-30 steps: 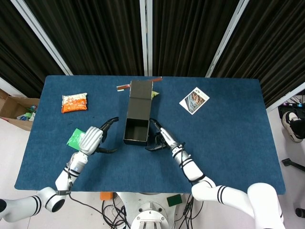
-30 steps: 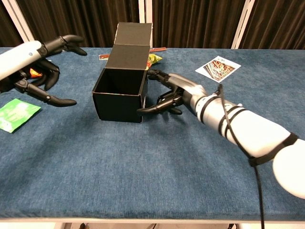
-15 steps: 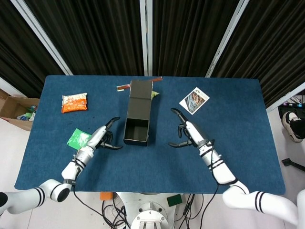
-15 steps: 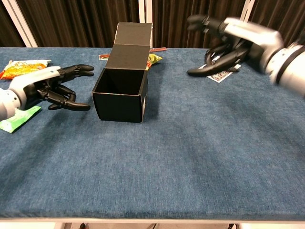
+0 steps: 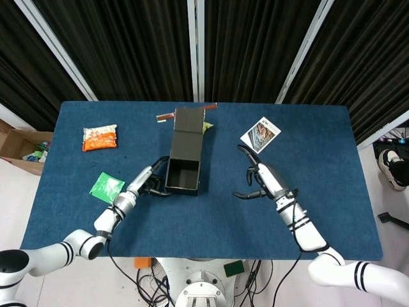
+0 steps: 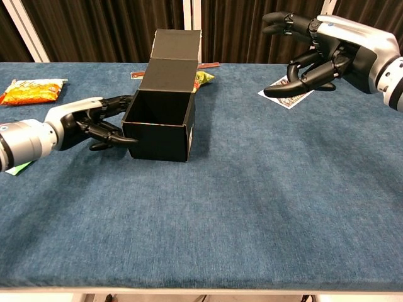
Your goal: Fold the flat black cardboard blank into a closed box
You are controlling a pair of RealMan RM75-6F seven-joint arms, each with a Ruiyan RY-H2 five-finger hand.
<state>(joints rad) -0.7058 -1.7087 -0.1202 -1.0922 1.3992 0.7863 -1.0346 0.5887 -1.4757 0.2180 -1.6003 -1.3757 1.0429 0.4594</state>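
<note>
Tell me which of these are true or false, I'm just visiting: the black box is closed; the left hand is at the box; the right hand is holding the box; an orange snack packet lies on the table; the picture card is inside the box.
1. The black box is closed. False: its lid flap stands open and the inside is visible.
2. The left hand is at the box. True: its fingers touch the box's left wall.
3. The right hand is holding the box. False: it is raised well away from the box, holding nothing, fingers apart.
4. An orange snack packet lies on the table. True.
5. The picture card is inside the box. False: it lies on the table beyond the right hand.
</note>
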